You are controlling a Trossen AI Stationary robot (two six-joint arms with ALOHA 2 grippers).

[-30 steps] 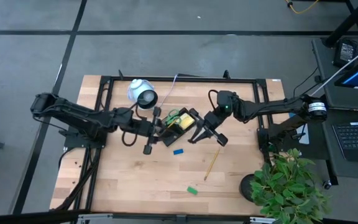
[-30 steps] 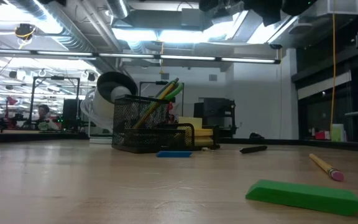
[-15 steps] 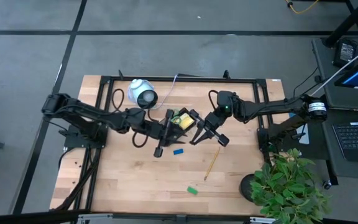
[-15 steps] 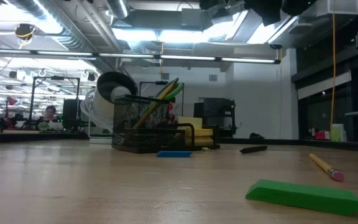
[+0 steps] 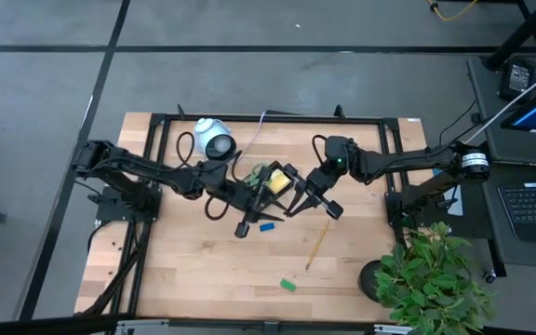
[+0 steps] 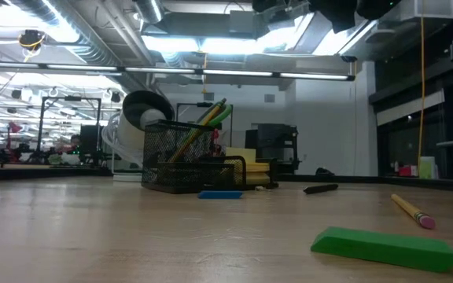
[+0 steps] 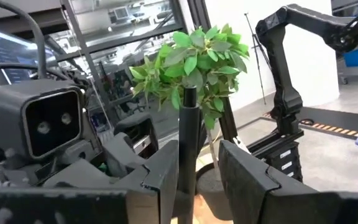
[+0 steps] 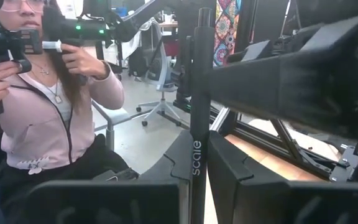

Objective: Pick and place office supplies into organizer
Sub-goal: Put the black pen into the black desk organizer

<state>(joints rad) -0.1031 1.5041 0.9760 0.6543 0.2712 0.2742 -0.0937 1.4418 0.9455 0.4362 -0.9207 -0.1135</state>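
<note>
Here, 1 organizer point(image 5: 274, 180), 2 blocks.

Seen from above: wooden worktop point(image 5: 203, 270) at frame centre, two dark arms reaching in from left and right. Left hand point(image 5: 252, 216) and right hand point(image 5: 307, 202) just below a black organizer point(image 5: 276, 182) holding a yellow sticky-note pad point(image 5: 275, 180) and green-handled scissors point(image 5: 251, 173). Small blue block point(image 5: 267, 225) below the organizer; pencil point(image 5: 317, 245) lower right; green block point(image 5: 288, 285) near the bottom edge. White round device point(image 5: 212, 140) upper left; potted plant point(image 5: 431, 279) lower right.

Wooden table point(image 5: 194, 270): organizer point(image 5: 270, 180), probably pencil point(image 5: 317, 244).
</note>
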